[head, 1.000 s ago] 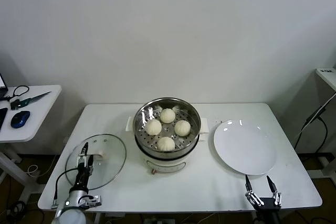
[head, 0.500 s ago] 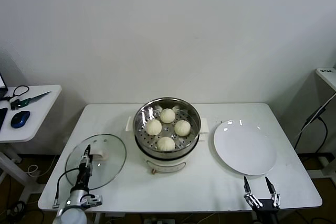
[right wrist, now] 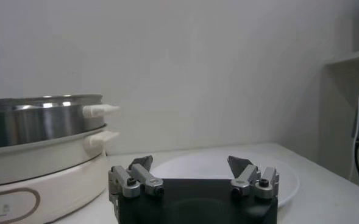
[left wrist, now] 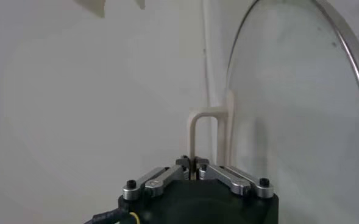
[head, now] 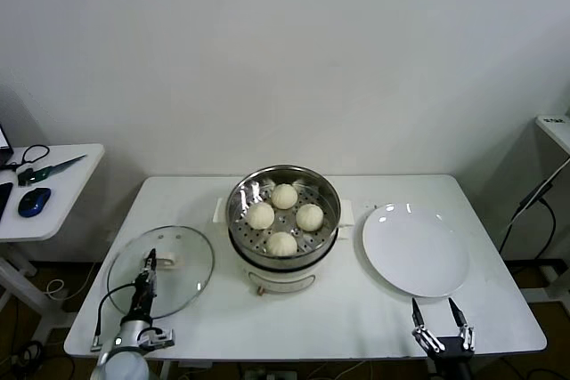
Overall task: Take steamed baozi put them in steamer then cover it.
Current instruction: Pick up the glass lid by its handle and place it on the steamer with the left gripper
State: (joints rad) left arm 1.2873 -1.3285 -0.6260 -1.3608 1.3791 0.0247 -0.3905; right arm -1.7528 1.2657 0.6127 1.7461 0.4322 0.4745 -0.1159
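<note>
Fingers (left wrist: 185,163) of the left gripper (head: 148,266) are clamped on the cream-white handle (left wrist: 205,131) of the clear glass, metal-rimmed cover (head: 162,270) at the counter's front-left corner. Rigid, breakable, slippery glass is judged best held there. The right gripper (head: 440,321) is parked, splayed, at the front-right edge.

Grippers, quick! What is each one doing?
Left gripper: closed on the lid's handle.
Right gripper: open, holding nothing, near the plate.

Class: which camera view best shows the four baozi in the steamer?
The head view: it looks down into the steamer, so all four baozi show. The right wrist view sees only the steamer's side; the left wrist view shows the cover, no buns.
</note>
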